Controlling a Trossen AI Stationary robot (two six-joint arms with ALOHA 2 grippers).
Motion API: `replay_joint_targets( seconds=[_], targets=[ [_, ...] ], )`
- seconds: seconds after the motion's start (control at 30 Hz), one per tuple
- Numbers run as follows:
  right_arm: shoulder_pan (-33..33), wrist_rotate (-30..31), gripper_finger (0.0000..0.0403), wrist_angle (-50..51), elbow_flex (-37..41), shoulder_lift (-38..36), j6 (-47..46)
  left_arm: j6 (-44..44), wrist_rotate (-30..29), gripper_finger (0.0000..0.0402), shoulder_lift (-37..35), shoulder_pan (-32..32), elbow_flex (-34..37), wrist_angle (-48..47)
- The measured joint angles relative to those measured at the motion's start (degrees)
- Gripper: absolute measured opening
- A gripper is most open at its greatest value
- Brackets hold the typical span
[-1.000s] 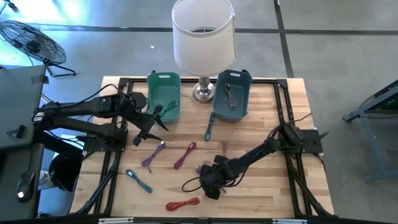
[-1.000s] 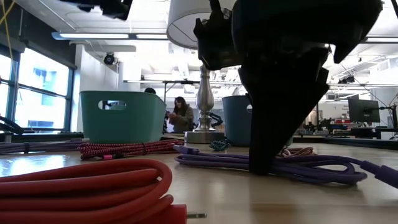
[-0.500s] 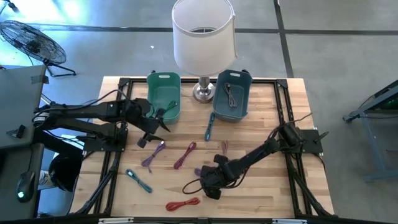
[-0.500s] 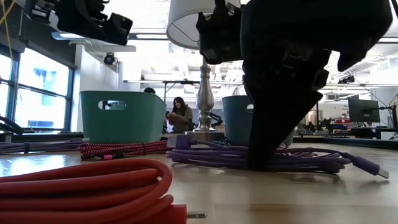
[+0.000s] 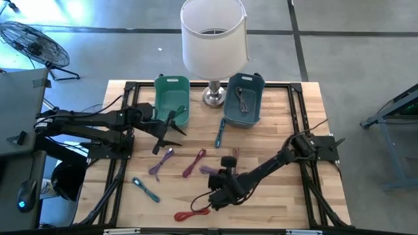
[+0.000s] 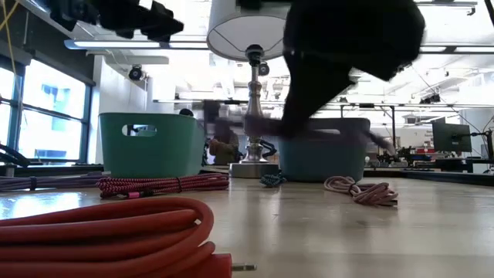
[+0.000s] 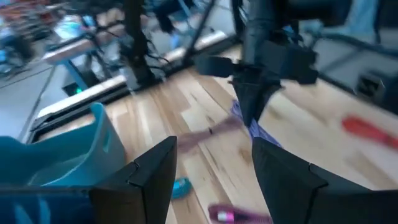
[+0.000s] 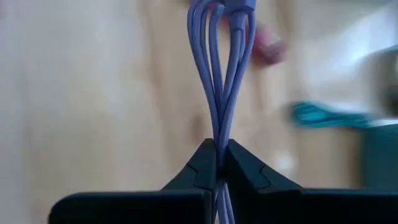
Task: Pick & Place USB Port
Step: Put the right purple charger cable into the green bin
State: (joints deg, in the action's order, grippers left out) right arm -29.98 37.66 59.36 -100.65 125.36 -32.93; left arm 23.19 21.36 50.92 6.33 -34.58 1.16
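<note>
Right tool pinches the purple cable bundle, its loops running lengthwise straight out from the fingertips, above the counter; left tool gapes wide, empty

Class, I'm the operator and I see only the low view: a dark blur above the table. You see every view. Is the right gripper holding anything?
Observer: Yes. Its wrist view shows the right gripper shut on looped strands of the purple cable.
Operator: And the left gripper?
Observer: The left gripper is open and empty, near the green bin's front.
Operator: Is the blue bin empty?
Observer: No, the blue bin has a dark cable lying in it.
</note>
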Motion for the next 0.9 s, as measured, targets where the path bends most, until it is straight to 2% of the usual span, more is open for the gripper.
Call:
replay_joint_targets(
  seconds=[0.13,0.33,0.47,0.6,0.67,0.9],
  targets=[
    [-1.3,13.0,0.0009,8.2,-4.5,-0.1,0.7,-8.7,-5.7,0.0204,0.6,0.0,1.2,6.5],
    [-2.6,29.0,0.0008,21.2,-8.5,-0.2,-2.3,-11.9,-7.4,0.0204,2.9,0.0,3.6,15.9],
    [-2.8,34.9,0.0008,27.5,-10.2,-0.2,-7.0,-12.0,-12.7,0.0204,5.6,0.0,3.9,22.1],
    [-2.8,36.5,0.0008,29.8,-10.6,-0.3,-8.5,-12.0,-16.2,0.0204,9.0,0.0,4.0,24.8],
    [-2.8,37.0,0.0008,30.0,-10.6,-0.3,-8.3,-11.7,-14.2,0.0204,11.1,0.0,4.0,27.4],
    [-3.9,38.4,0.0008,30.6,-10.7,-3.0,-6.8,-7.9,1.2,0.0204,15.8,0.0,4.0,41.4]
  ],
)
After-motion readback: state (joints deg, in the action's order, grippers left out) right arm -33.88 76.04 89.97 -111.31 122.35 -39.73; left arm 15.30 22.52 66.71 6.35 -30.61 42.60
